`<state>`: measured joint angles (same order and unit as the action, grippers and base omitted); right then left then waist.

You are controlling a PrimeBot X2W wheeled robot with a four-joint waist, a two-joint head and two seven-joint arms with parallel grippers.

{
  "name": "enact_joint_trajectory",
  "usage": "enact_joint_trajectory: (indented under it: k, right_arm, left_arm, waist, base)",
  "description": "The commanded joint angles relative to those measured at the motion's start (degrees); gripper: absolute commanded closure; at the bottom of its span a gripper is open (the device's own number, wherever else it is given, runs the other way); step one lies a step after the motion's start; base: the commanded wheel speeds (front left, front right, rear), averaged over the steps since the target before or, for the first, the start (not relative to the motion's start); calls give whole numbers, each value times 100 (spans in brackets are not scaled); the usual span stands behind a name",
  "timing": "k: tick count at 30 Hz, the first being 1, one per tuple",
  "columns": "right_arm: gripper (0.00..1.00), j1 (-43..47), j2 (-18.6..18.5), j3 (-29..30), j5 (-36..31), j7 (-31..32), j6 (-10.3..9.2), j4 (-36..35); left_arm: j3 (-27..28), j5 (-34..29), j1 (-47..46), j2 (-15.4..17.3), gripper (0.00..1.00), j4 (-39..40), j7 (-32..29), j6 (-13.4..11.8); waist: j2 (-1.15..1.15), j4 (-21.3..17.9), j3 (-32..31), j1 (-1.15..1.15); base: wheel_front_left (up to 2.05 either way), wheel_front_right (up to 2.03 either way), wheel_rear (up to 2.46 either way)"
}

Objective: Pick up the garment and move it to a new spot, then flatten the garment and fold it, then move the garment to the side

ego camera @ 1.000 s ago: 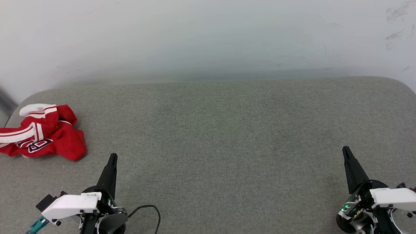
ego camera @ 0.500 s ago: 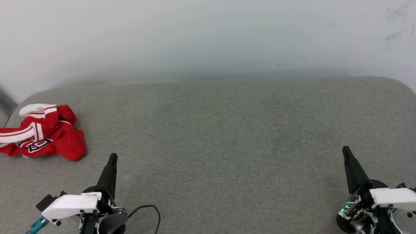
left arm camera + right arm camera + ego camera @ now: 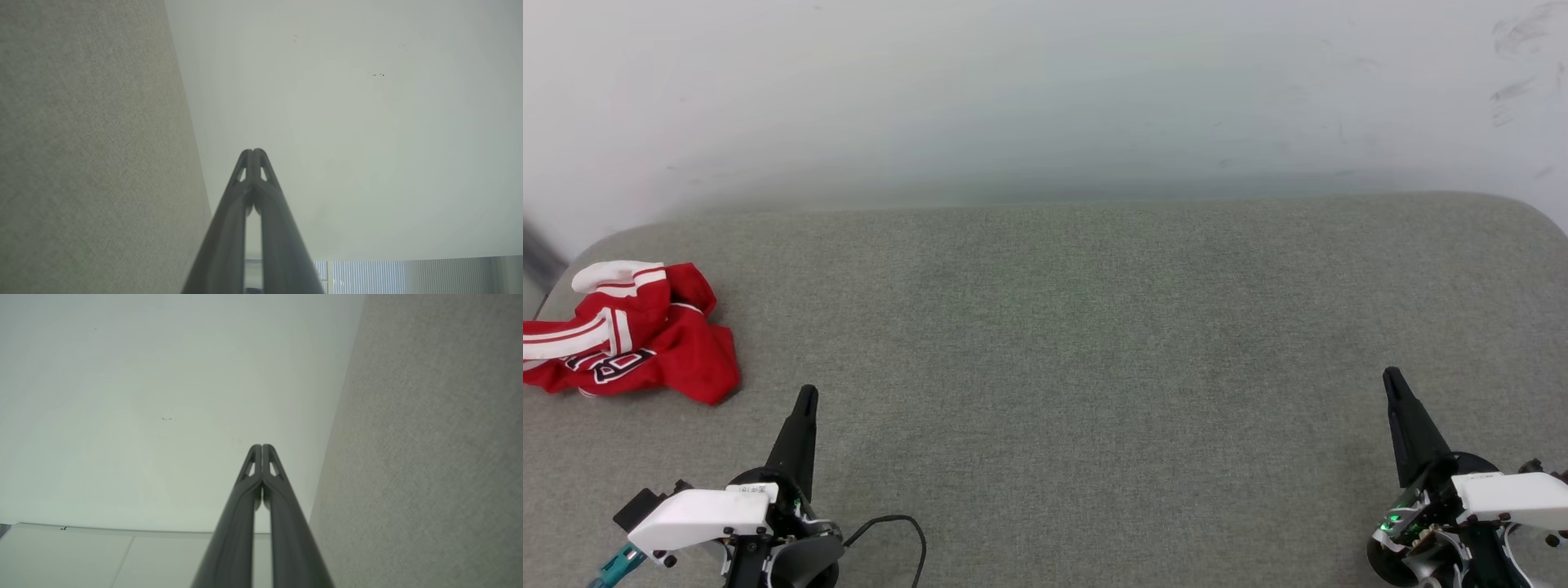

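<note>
The garment (image 3: 637,339), a red jersey with white striped sleeves and black lettering, lies crumpled at the far left edge of the grey padded surface (image 3: 1062,327). My left gripper (image 3: 806,396) stands shut at the lower left, a short way right of and nearer than the garment, holding nothing. Far across at the lower right, my right gripper (image 3: 1390,376) is shut and empty too. In the left wrist view the left gripper (image 3: 253,151) has its tips pressed together against the pale wall. The right wrist view shows the right gripper (image 3: 262,446) closed the same way.
A pale wall (image 3: 1045,98) rises behind the grey surface, whose corners are rounded. A black cable (image 3: 894,523) loops from the left wrist over the near edge. Broad bare fabric stretches between the two arms.
</note>
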<state>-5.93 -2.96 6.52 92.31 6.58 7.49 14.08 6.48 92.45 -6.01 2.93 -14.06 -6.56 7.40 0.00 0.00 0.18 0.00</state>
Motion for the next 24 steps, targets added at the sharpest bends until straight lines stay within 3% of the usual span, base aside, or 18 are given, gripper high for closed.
enact_joint_trajectory:
  k: [1,24]
  right_arm:
    - [100,-64,18,-1,21,1,0,4]
    - [100,-64,18,-2,21,1,0,4]
  left_arm:
    - [10,-8,-49,-6,100,-3,-6,17]
    - [10,-8,-49,-6,100,-3,-6,18]
  waist:
    - [0,0,0,0]
    - [0,0,0,0]
  base:
    - [0,0,0]
    - [0,0,0]
